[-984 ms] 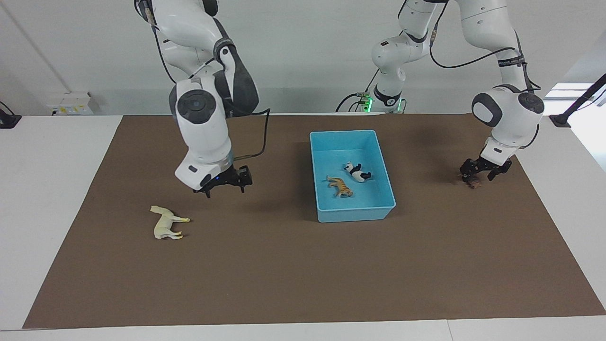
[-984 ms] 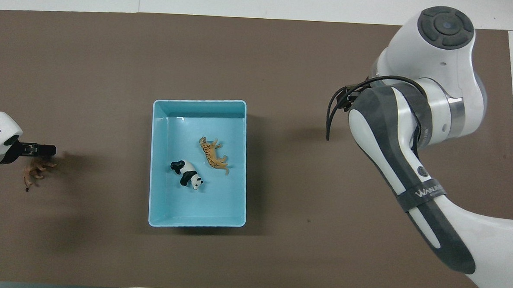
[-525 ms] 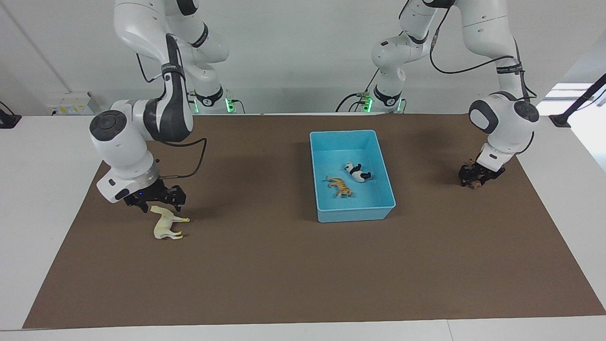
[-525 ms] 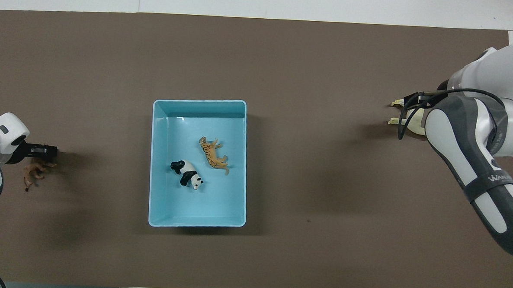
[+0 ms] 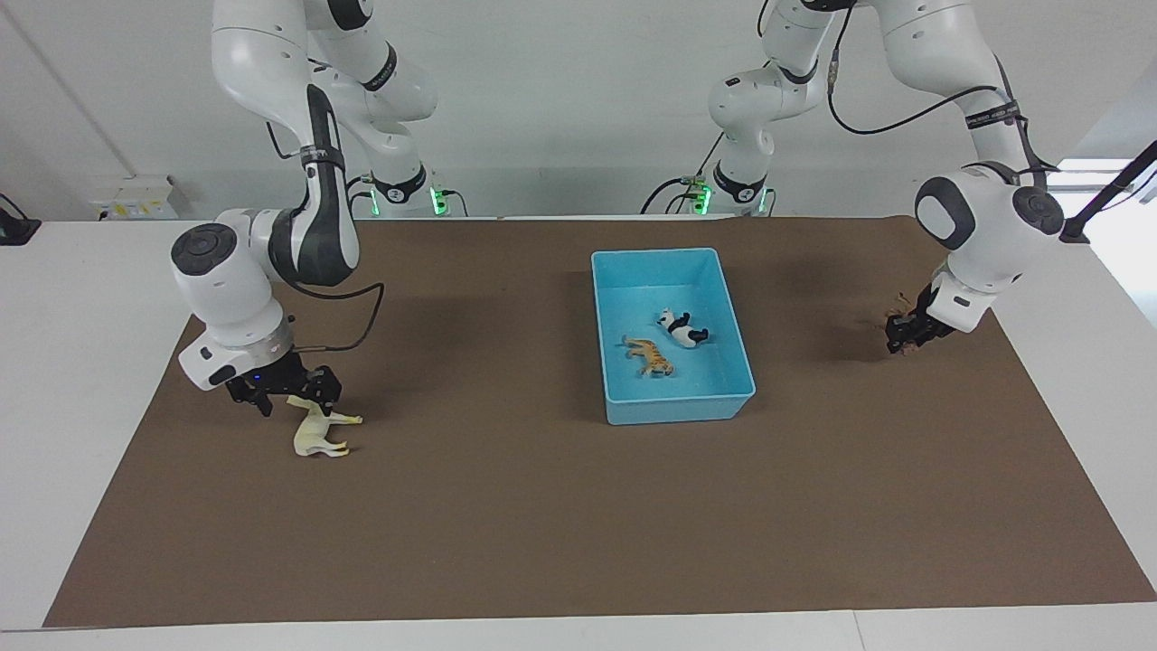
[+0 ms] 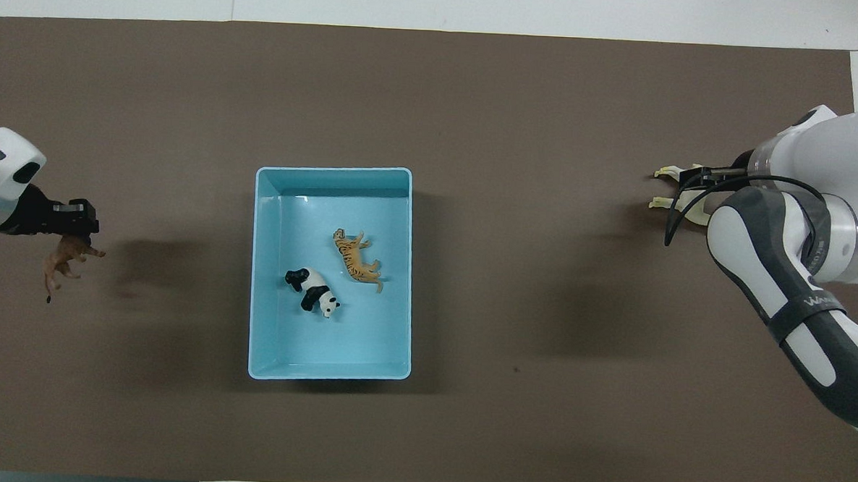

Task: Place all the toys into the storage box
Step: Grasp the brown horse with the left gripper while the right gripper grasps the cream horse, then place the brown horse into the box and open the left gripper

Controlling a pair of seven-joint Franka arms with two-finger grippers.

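Note:
The light-blue storage box [image 5: 673, 257] [image 6: 334, 170] stands mid-table. In it lie the black-and-white panda [image 5: 682, 328] [image 6: 312, 292] and the orange striped tiger [image 5: 649, 355] [image 6: 356, 257]. The cream-white horse [image 5: 318, 432] lies on its side on the mat toward the right arm's end. My right gripper [image 5: 287, 393] [image 6: 692, 187] is open, low over the horse's head end. My left gripper [image 5: 904, 339] [image 6: 75, 218] is shut on the dark brown shaggy animal [image 6: 62, 263] and holds it a little above the mat at the left arm's end.
A brown mat [image 5: 578, 524] covers most of the white table [image 5: 72, 362]. A black stand [image 5: 1112, 190] rises at the left arm's end. A white socket box [image 5: 136, 199] sits at the right arm's end, near the wall.
My right gripper swung from mid-table to the horse and came down over it. My left gripper closed on the brown animal and raised it off the mat.

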